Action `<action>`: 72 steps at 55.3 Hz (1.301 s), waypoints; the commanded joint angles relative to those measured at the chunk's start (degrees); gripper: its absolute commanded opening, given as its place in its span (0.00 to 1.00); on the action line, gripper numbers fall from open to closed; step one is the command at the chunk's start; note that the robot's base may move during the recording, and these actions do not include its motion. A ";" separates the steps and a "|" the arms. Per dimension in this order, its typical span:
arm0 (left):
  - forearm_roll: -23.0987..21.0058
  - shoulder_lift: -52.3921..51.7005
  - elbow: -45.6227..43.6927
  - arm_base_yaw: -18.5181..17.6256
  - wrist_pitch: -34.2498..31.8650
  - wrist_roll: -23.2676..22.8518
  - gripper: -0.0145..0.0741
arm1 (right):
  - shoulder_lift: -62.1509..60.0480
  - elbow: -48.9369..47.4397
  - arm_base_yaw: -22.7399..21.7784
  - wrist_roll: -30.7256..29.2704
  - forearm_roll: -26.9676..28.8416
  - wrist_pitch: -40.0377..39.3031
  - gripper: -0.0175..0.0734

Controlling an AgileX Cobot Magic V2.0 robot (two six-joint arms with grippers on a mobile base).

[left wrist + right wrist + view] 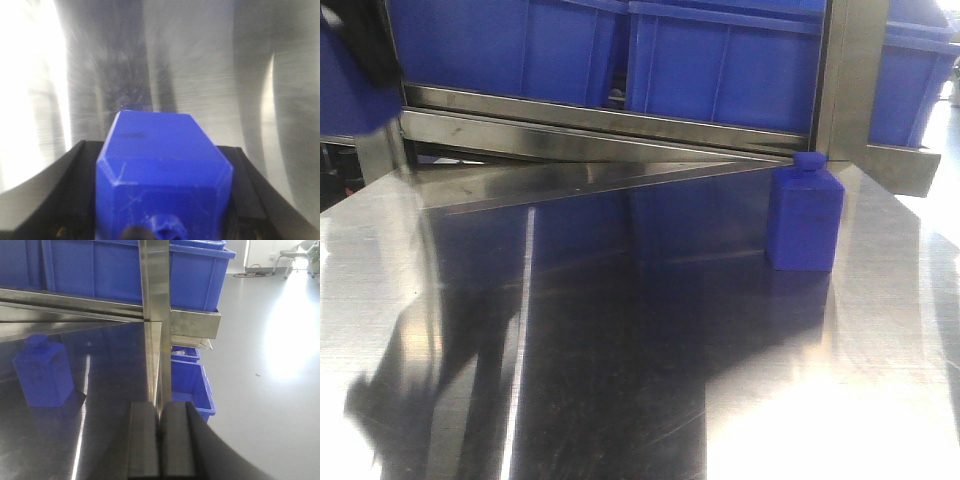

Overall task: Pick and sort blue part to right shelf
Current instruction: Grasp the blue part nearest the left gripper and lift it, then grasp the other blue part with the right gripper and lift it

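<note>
The left tool (161,147) is clamped on a blue part (160,170) above the tabletop (620,380), short of the right shelf (600,120); I'd lift clear of its rail before releasing. The right tool (160,440) sits closed, empty.

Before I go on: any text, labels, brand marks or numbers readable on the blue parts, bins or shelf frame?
No readable text in any view.
Standing blue part: unmarked faces.
Held blue part, in the left gripper: scratches only.
Blue bins: plain walls.
Shelf rail: bare steel.
</note>
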 commanded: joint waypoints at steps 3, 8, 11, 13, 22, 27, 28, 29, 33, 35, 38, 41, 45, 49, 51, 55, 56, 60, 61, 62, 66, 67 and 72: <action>-0.54 -7.85 1.72 -0.17 -4.11 1.66 0.50 | -0.55 -0.53 -0.15 -0.18 -0.24 -5.43 0.26; -0.54 -11.79 4.77 -0.17 -5.54 2.63 0.54 | -0.55 -0.53 -0.15 -0.18 -0.24 -5.50 0.26; -0.54 -13.97 6.67 -0.17 -6.42 3.29 0.55 | -0.55 -0.53 -0.15 -0.18 -0.24 -5.79 0.26; -0.54 -15.57 8.10 -0.17 -7.16 3.84 0.55 | -0.55 -0.53 -0.15 -0.18 -0.24 -6.07 0.26; -0.54 -23.38 15.42 -0.17 -14.31 4.19 0.55 | -0.55 -0.58 -0.15 -0.13 -0.24 -10.12 0.26; -0.54 -28.88 20.87 -0.17 -20.35 4.40 0.54 | -0.55 -1.61 -0.15 -0.13 -0.24 -12.04 0.26; -0.54 -29.72 21.74 -0.17 -21.28 4.45 0.54 | -0.55 -2.36 -0.15 -0.13 -0.24 -11.75 0.26; -0.54 -31.00 23.05 -0.17 -22.58 4.59 0.54 | -0.55 -3.05 -0.15 -0.13 -0.24 -11.25 0.26; -0.34 -35.26 27.55 -0.17 -26.79 5.21 0.54 | -0.55 -5.46 -0.15 -0.13 -0.24 -9.22 0.26; -0.30 -37.26 29.86 -0.17 -28.79 5.48 0.54 | -0.36 -7.04 -0.15 -0.13 -0.24 -7.63 0.26; 0.36 -39.90 33.03 -0.17 -31.39 5.55 0.54 | 0.33 -9.83 -0.15 -0.13 -0.24 -4.79 0.26; 0.94 -42.19 36.12 -0.17 -33.80 5.55 0.54 | 1.56 -12.59 -0.15 -0.13 -0.24 -2.22 0.26; 1.05 -45.69 40.50 -0.17 -37.49 5.55 0.54 | 4.67 -17.43 -0.15 -0.13 -0.24 1.33 0.26; 1.05 -48.68 44.18 -0.17 -40.82 5.55 0.54 | 8.63 -22.39 0.15 -0.13 -0.24 4.39 0.26; 1.05 -49.83 45.61 -0.17 -42.16 5.55 0.54 | 11.38 -25.67 0.41 -0.13 -0.24 5.97 0.26; 1.05 -51.72 47.60 -0.17 -43.86 5.55 0.54 | 16.56 -31.50 1.52 -0.13 -0.20 9.05 0.28; 1.05 -52.18 48.00 -0.17 -44.20 5.55 0.54 | 17.66 -32.71 1.87 -0.13 -0.01 10.16 0.29; 1.05 -53.13 48.74 -0.17 -44.71 5.55 0.54 | 23.99 -39.42 4.78 -0.13 1.99 14.83 0.41; 1.05 -53.41 48.86 -0.17 -44.85 5.55 0.54 | 25.75 -41.27 5.74 -0.18 2.76 16.18 0.44; 1.05 -53.52 49.01 -0.17 -44.85 5.55 0.54 | 27.56 -43.05 6.78 -0.18 3.57 17.59 0.48; 1.05 -53.86 49.01 -0.17 -44.85 5.55 0.54 | 32.84 -48.18 10.36 -1.37 5.80 21.58 0.61; 1.05 -53.99 49.01 -0.17 -44.85 5.55 0.54 | 34.57 -49.75 11.65 -1.85 6.29 22.70 0.65; 1.05 -54.10 49.01 -0.17 -44.95 5.55 0.54 | 41.80 -55.11 17.36 -4.40 6.84 25.80 0.77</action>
